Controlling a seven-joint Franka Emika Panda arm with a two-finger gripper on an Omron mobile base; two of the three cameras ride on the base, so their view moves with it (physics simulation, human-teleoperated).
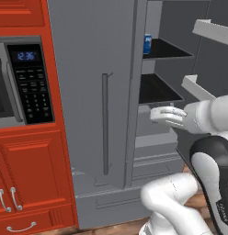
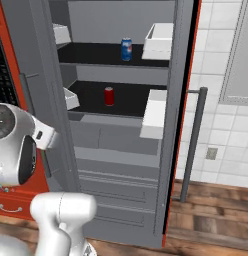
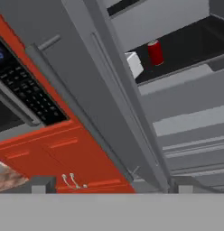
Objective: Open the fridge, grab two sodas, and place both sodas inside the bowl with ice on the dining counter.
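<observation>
On my far left sits the built-in microwave [image 1: 24,82], its dark keypad and lit clock set into red cabinets [image 1: 33,174] with silver handles below it. Next comes the fridge [image 1: 88,92], matte grey, its left door shut and carrying a long vertical bar handle [image 1: 105,124].

My gripper [image 3: 113,188] hangs in front of that closed door's inner edge, near the open side. In the hand view my two dark finger tips [image 3: 39,186] stand far apart at the bottom edge, so my jaws are wide and hold nothing.

Further right the fridge stands open. In the right base view the blue soda can [image 2: 126,49] stands upright on the upper black shelf [image 2: 96,52], near a white door bin [image 2: 158,42]. The red soda can [image 2: 109,96] stands upright on the black shelf below it, well apart from my jaws; a smaller white bin [image 2: 71,98] sits to its left and another white bin [image 2: 155,114] to its right. Grey drawers [image 2: 116,145] fill the fridge beneath the shelves.

The right door [image 2: 181,100] is swung out, edge-on to me, with its own grey bar handle [image 2: 194,142]. Beyond it the wall is white tile [image 2: 216,65], with a small outlet plate [image 2: 212,153] low down. The floor is brown wood plank [image 2: 211,215].
</observation>
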